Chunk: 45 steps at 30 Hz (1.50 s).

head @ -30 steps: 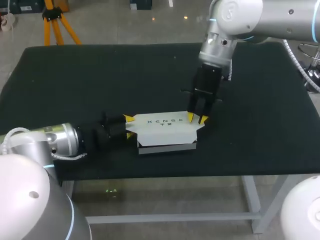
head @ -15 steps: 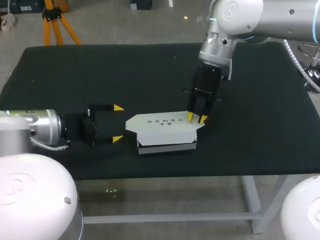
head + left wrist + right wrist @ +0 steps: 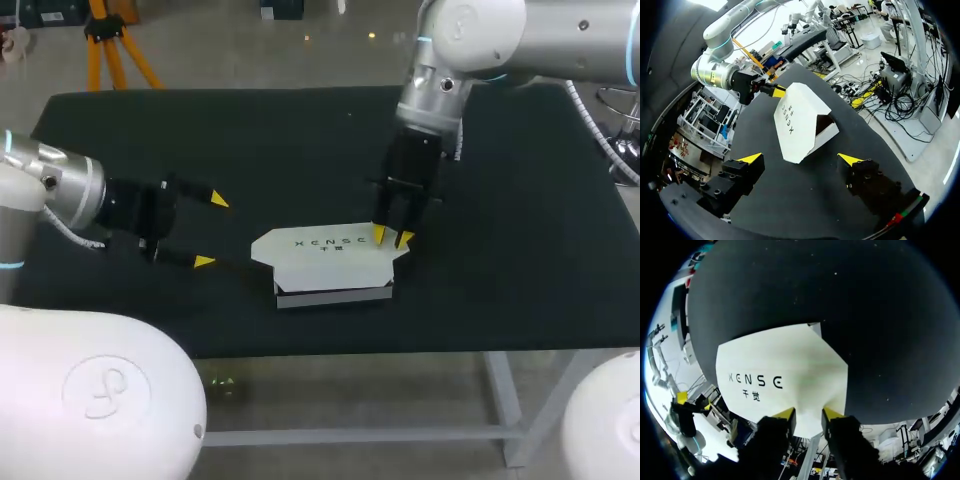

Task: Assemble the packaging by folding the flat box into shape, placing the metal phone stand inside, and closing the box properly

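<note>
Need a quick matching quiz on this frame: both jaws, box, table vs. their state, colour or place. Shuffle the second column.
Column one:
1. left jaws
2. right jaws
3. box
4. table

Column two:
A. black top
B. wide open, clear of the box
C. white, dark print on the lid
D. down at the box's right end

Pairs: 1-B, 2-D, 3-C, 4-A

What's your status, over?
Left gripper open, short of box. Right gripper on box lid's far corner. Phone stand not in view. Nothing in the way.
</note>
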### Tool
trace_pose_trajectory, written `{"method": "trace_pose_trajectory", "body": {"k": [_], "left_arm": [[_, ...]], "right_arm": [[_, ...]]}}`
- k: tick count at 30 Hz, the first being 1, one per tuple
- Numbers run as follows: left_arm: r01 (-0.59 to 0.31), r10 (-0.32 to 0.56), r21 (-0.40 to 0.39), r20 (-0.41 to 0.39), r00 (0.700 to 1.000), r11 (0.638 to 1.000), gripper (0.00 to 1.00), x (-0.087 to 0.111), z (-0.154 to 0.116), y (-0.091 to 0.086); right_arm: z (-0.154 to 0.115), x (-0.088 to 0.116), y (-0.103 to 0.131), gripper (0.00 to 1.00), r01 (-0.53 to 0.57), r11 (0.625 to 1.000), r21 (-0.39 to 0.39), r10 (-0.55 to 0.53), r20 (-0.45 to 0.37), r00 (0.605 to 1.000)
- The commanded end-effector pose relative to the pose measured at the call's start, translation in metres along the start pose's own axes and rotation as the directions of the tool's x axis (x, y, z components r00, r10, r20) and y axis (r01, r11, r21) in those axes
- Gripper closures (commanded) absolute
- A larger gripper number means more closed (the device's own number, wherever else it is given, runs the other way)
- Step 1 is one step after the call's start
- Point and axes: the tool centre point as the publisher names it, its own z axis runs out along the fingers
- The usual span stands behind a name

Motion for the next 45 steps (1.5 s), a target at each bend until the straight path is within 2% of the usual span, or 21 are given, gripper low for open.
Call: {"method": "trace_pose_trajectory", "body": {"k": [1, 2, 4, 6, 8, 9, 10, 11, 23, 25, 26, 27, 28, 29, 43, 44, 45], "left_arm": [[-0.001, -0.006, -0.028, -0.248, 0.969, 1.000, 0.00, -0.004, -0.002, -0.007], [-0.001, -0.006, -0.028, -0.248, 0.969, 1.000, 0.00, -0.004, -0.002, -0.007], [0.095, -0.096, -0.014, -0.191, 0.977, 0.995, 0.00, -0.008, 0.007, -0.011], [0.199, -0.202, -0.033, -0.152, 0.968, 0.979, 0.00, -0.011, 0.013, -0.015], [0.326, -0.329, -0.044, -0.130, 0.935, 0.944, 0.00, -0.017, 0.015, -0.019], [0.396, -0.401, -0.065, -0.115, 0.909, 0.916, 0.00, -0.020, 0.018, -0.021], [0.486, -0.494, -0.099, -0.078, 0.866, 0.868, 0.00, -0.025, 0.019, -0.022], [0.553, -0.560, -0.192, 0.024, 0.828, 0.811, 0.00, -0.029, 0.021, -0.020], [0.553, -0.560, -0.192, 0.024, 0.828, 0.811, 0.00, -0.029, 0.021, -0.020], [0.670, -0.642, -0.210, 0.193, 0.742, 0.712, 0.00, -0.036, 0.025, -0.021], [0.714, -0.668, -0.217, 0.253, 0.700, 0.666, 0.00, -0.039, 0.024, -0.020], [0.793, -0.717, -0.197, 0.345, 0.606, 0.577, 0.00, -0.043, 0.025, -0.020], [0.860, -0.732, -0.173, 0.462, 0.501, 0.479, 0.00, -0.047, 0.025, -0.018], [0.911, -0.710, -0.141, 0.584, 0.393, 0.388, 0.00, -0.051, 0.025, -0.016], [0.911, -0.710, -0.141, 0.584, 0.393, 0.388, 0.00, -0.051, 0.025, -0.016], [0.949, -0.748, -0.105, 0.591, 0.301, 0.299, 0.00, -0.060, 0.020, -0.011], [0.963, -0.757, -0.098, 0.600, 0.259, 0.252, 0.00, -0.063, 0.020, -0.009]], "right_arm": [[0.002, -0.002, -0.002, 0.62, -0.003, 1.000, -0.005, 0.003, -0.005, 1.000], [0.003, -0.002, -0.002, 0.62, -0.004, 1.000, -0.004, 0.004, -0.006, 1.000], [0.004, -0.003, -0.001, 0.62, -0.006, 1.000, -0.002, 0.006, -0.008, 1.000], [0.004, -0.003, -0.001, 0.62, -0.006, 1.000, 0.000, 0.006, -0.007, 1.000], [0.005, -0.002, -0.001, 0.62, -0.007, 1.000, 0.002, 0.007, -0.007, 1.000], [0.005, -0.002, -0.001, 0.62, -0.007, 1.000, 0.003, 0.007, -0.007, 1.000], [0.006, -0.002, 0.000, 0.62, -0.006, 1.000, 0.003, 0.006, -0.008, 1.000], [0.006, -0.002, 0.000, 0.62, -0.006, 1.000, 0.004, 0.006, -0.008, 1.000], [0.007, -0.002, 0.000, 0.63, -0.005, 1.000, 0.006, 0.005, -0.009, 1.000], [0.007, -0.002, -0.001, 0.63, -0.007, 1.000, 0.005, 0.007, -0.010, 1.000], [0.007, -0.002, -0.001, 0.63, -0.007, 1.000, 0.004, 0.007, -0.010, 1.000], [0.008, -0.002, -0.001, 0.63, -0.008, 1.000, 0.004, 0.008, -0.011, 1.000], [0.008, -0.002, -0.002, 0.63, -0.009, 1.000, 0.004, 0.009, -0.012, 1.000], [0.008, -0.002, -0.002, 0.63, -0.009, 1.000, 0.005, 0.009, -0.012, 1.000], [0.009, -0.001, -0.001, 0.63, -0.010, 1.000, 0.004, 0.010, -0.010, 1.000], [0.009, -0.001, -0.001, 0.63, -0.011, 1.000, 0.005, 0.011, -0.010, 1.000], [0.009, -0.001, -0.001, 0.64, -0.012, 1.000, 0.006, 0.012, -0.010, 1.000]]}}
